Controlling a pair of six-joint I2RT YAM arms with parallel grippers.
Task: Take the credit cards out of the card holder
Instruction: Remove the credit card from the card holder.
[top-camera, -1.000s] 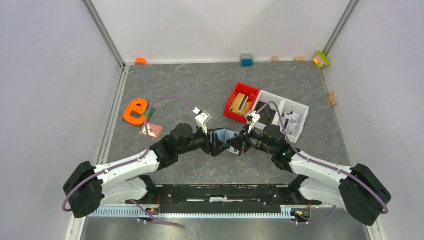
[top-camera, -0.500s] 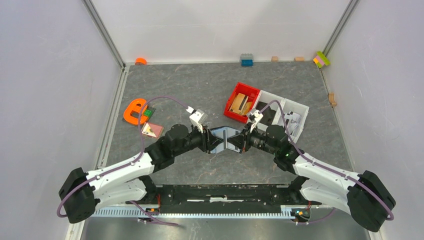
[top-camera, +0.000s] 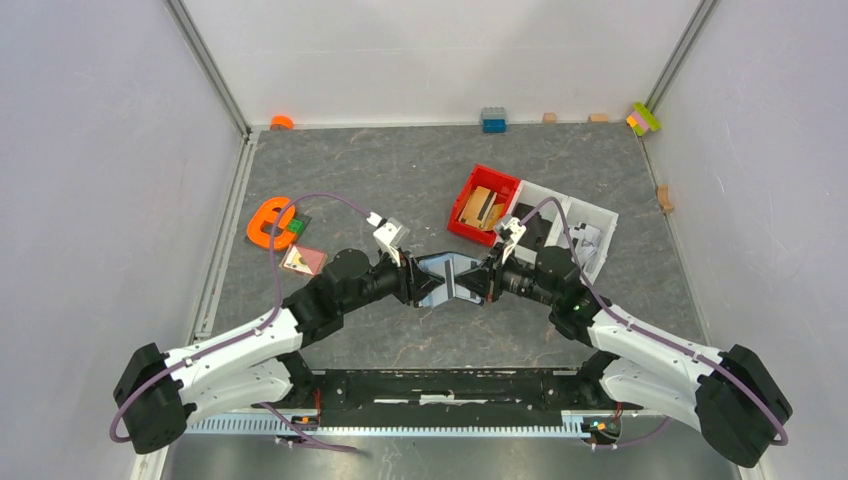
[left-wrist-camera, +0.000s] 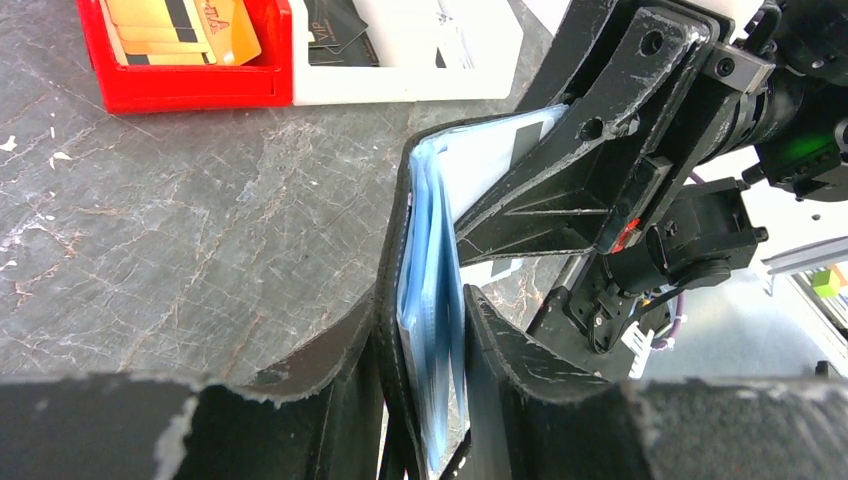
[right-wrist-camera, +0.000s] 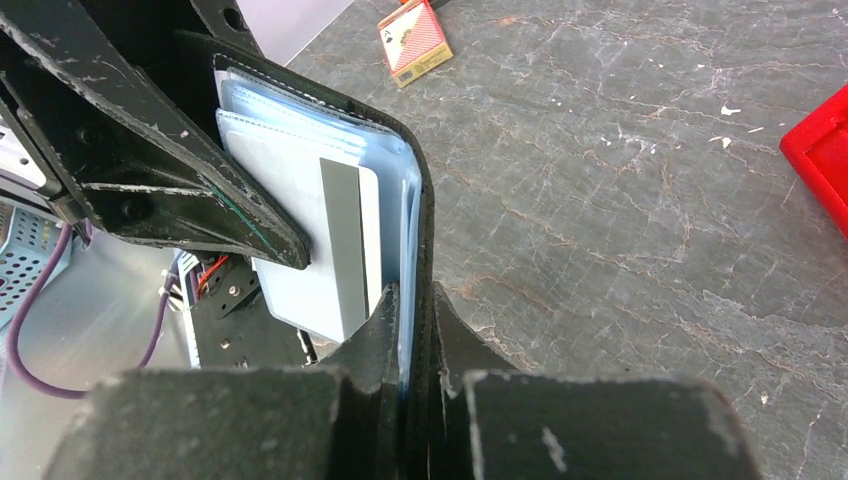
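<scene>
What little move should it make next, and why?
Probably spread the card holder a bit wider. The left pincer and right pincer each clamp one cover, and the striped white card sits tucked in its blue pockets.

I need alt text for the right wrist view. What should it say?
The right gripper pinches the open black card holder by its edge; the left gripper's finger lies across a pale striped card inside it. Grey table behind.

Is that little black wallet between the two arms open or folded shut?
Open: the small black leather-like wallet is spread in a V, left tool and right tool each pinching a flap, pale blue pockets showing.
</scene>
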